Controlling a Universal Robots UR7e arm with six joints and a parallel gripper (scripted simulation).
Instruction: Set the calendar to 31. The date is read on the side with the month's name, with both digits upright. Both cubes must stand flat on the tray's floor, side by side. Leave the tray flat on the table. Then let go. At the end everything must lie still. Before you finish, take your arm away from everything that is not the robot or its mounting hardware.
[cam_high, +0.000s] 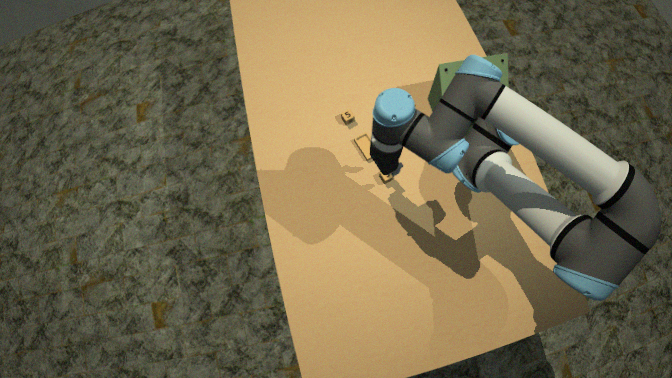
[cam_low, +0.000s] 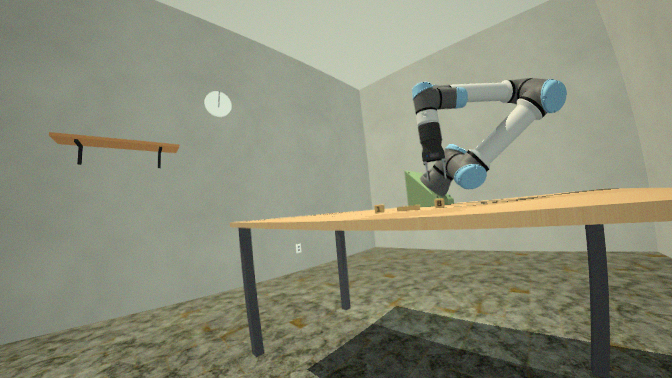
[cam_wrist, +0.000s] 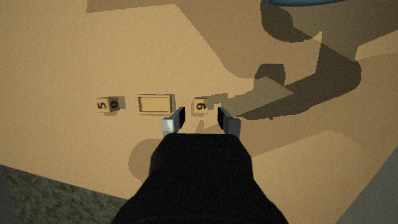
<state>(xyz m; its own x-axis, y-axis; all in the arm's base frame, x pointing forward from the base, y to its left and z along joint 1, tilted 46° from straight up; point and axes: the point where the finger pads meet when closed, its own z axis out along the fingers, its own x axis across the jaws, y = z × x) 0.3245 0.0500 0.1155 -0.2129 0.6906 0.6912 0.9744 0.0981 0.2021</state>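
Observation:
A small wooden cube with a 9 or 6 on top lies on the table right of the tray. The empty shallow tray lies flat between the two cubes. A second cube shows 5 on top and 0 on its side, left of the tray. My gripper is open and empty, raised above the first cube. The fingers do not touch the cube.
The robot's green base block stands at the table's right edge. The table's edge runs close at the lower left of the wrist view. Arm shadows cross the table top.

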